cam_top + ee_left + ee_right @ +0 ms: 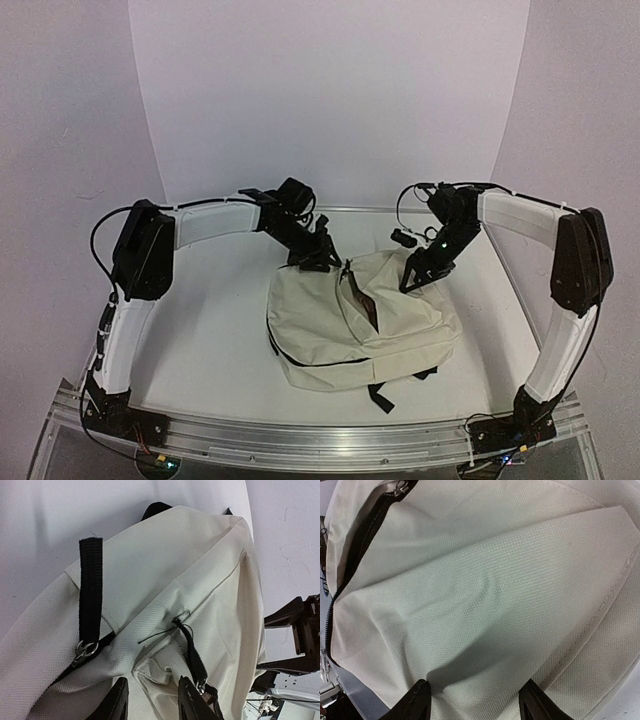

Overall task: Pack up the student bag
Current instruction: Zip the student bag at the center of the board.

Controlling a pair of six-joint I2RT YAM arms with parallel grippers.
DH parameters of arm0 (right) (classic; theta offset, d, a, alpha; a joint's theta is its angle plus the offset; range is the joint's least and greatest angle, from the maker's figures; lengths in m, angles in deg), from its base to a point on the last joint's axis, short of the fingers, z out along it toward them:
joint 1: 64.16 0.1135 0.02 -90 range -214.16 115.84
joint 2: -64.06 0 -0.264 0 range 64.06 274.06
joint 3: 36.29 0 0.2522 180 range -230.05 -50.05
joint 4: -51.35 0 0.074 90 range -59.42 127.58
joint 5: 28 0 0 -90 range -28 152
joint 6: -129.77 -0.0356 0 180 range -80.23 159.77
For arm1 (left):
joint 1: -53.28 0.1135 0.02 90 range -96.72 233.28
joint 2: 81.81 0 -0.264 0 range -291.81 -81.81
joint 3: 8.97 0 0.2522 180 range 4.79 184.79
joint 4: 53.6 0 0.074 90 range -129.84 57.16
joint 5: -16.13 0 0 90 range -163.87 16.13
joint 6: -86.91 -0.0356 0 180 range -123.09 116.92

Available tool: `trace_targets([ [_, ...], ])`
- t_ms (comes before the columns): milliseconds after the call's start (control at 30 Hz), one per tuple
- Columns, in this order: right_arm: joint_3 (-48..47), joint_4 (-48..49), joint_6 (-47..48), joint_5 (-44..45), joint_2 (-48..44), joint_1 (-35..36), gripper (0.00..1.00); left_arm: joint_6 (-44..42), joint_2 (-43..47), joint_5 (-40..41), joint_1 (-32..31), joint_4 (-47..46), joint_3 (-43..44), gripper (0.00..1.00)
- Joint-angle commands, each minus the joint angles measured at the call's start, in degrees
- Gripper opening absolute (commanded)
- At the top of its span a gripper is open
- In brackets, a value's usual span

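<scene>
The student bag (360, 320), a cream fabric backpack with black zippers, lies flat in the middle of the table. Its front zipper (362, 300) is partly open. My left gripper (318, 258) is at the bag's far left top. In the left wrist view its fingers (117, 702) stand apart over a fold of cream fabric (160, 672), beside a black zipper pull (192, 652). My right gripper (415, 280) rests on the bag's far right top. In the right wrist view its fingers (417, 702) are wide apart over smooth fabric (485, 605), with the zipper (355, 555) at the left.
Black straps (385, 395) trail from the bag's near edge. A black webbing loop with a metal ring (90, 595) lies on the bag's top. An aluminium rail (320, 440) runs along the table's near edge. A white curved backdrop closes the far side.
</scene>
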Motion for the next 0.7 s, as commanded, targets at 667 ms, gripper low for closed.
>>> trace_targets([
  [667,-0.4,1.4,-0.6,-0.7,-0.1,0.9,0.59,-1.6,-9.4,-0.8,-2.7,4.2,15.6,0.35],
])
